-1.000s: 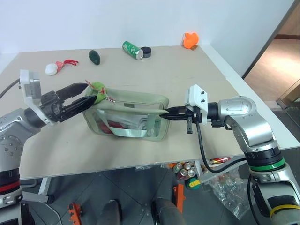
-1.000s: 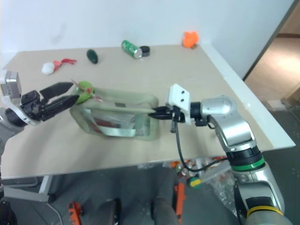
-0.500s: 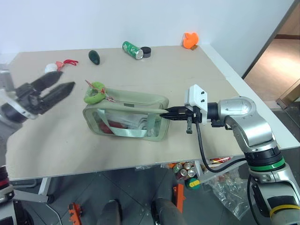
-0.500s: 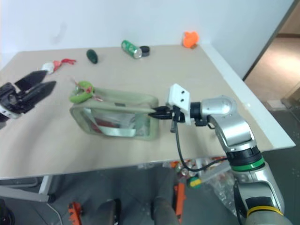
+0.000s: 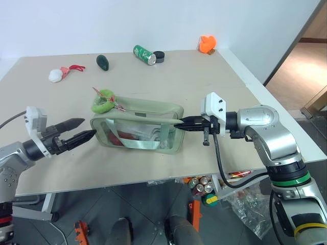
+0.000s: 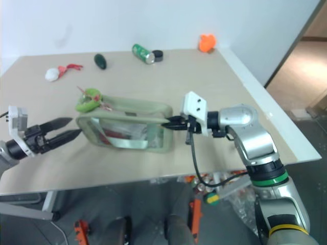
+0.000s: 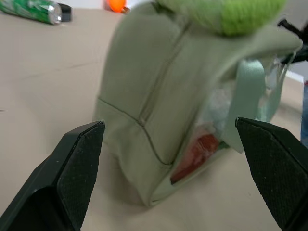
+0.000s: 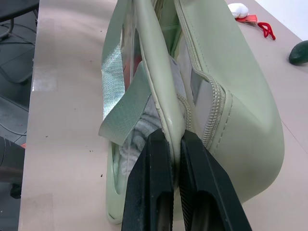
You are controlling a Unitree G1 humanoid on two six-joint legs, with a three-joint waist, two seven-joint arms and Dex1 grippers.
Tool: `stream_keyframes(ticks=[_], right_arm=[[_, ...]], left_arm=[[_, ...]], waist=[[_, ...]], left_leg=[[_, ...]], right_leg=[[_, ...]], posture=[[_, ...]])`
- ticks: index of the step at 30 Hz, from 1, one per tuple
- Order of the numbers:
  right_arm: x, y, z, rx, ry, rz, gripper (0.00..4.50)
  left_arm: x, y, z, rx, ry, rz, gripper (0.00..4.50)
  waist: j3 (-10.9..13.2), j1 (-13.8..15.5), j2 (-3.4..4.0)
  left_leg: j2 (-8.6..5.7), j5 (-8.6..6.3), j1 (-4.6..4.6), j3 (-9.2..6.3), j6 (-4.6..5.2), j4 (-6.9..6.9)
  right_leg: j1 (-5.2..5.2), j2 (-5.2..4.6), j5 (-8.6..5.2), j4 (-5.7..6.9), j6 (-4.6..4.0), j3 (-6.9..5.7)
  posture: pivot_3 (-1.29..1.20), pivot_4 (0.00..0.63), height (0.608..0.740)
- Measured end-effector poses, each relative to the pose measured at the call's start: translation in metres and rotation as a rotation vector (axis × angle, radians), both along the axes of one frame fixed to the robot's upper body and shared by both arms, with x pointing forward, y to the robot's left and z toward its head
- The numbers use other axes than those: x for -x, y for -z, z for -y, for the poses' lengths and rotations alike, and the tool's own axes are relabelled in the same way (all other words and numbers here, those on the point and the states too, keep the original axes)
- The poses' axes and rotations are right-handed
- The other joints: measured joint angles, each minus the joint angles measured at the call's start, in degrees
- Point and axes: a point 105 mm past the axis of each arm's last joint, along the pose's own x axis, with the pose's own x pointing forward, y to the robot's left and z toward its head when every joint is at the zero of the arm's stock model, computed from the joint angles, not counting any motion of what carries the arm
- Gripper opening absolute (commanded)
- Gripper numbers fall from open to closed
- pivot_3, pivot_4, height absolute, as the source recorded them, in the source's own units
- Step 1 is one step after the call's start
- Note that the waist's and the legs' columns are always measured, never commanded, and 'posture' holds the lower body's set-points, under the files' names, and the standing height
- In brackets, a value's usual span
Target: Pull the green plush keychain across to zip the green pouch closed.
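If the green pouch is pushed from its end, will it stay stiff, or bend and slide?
The green pouch probably bends: its soft wall already bulges and its strap hangs limp. It may slide less, since the right pincer is shut on its rim.

Pale sage-green pouch showing a clear front panel, bright-green plush keychain trailing red cord, green-and-white can lying, orange toy sitting

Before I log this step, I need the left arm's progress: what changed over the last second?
The left gripper let go of the green plush keychain, backed off and dropped beside the green pouch, fingers open. The right gripper stayed clamped on the pouch's rim; pouch unmoved.
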Motion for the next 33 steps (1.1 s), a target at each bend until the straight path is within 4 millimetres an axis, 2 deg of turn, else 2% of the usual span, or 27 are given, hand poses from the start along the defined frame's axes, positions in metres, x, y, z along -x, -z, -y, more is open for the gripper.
stream_keyframes(ticks=[6,7,10,18,19,20,33], right_arm=[[0.001,0.000,0.000,0.003,0.001,0.000,0.00],[0.001,0.000,0.000,0.005,0.001,0.001,0.00],[0.001,0.000,0.000,0.005,0.002,0.000,0.00],[0.002,0.001,0.002,0.006,0.011,-0.007,0.00],[0.002,0.001,0.002,0.005,0.010,-0.008,0.00],[0.002,0.001,0.002,0.005,0.011,-0.011,0.00],[0.006,0.008,0.005,-0.017,0.012,-0.145,4.41]], left_arm=[[-0.009,-0.004,0.014,0.008,0.045,0.028,4.49],[-0.010,-0.005,0.016,0.015,0.053,0.035,3.96],[-0.013,-0.012,0.024,0.023,0.085,0.057,3.01],[-0.011,-0.015,0.029,0.059,0.119,0.051,0.25],[-0.011,-0.015,0.030,0.058,0.121,0.051,0.04],[-0.011,-0.015,0.030,0.056,0.122,0.053,0.04],[-0.011,-0.017,0.031,0.042,0.110,0.064,0.00]], waist=[[0.0,0.0,-0.01],[0.0,0.0,-0.01],[0.0,0.0,-0.01],[0.0,0.0,-0.02],[0.0,0.0,-0.02],[0.0,0.0,-0.02],[0.0,0.1,-0.03]], left_leg=[[0.00,0.00,0.00,0.02,0.00,0.00],[-0.01,0.00,0.00,0.01,0.00,0.00],[0.00,0.00,0.00,0.01,0.00,-0.01],[-0.01,0.00,-0.01,0.00,0.00,-0.03],[-0.01,0.00,-0.01,0.00,0.00,-0.03],[-0.01,0.00,-0.01,0.00,0.00,-0.03],[-0.01,-0.01,-0.12,-0.01,0.00,-0.03]], right_leg=[[0.01,0.00,0.00,0.00,0.02,0.01],[0.01,0.00,0.01,0.00,0.02,0.00],[0.01,0.01,0.04,0.00,0.08,0.01],[0.01,0.01,0.05,0.00,0.13,0.00],[0.01,0.01,0.05,0.00,0.13,0.00],[0.01,0.01,0.05,0.00,0.13,0.00],[-0.07,-0.01,0.06,-0.01,0.23,-0.02]], posture=[[0.00,0.150,0.740],[0.00,0.150,0.740],[0.00,0.150,0.740],[0.00,0.150,0.740],[0.00,0.150,0.740],[0.00,0.150,0.740],[0.00,0.150,0.740]])
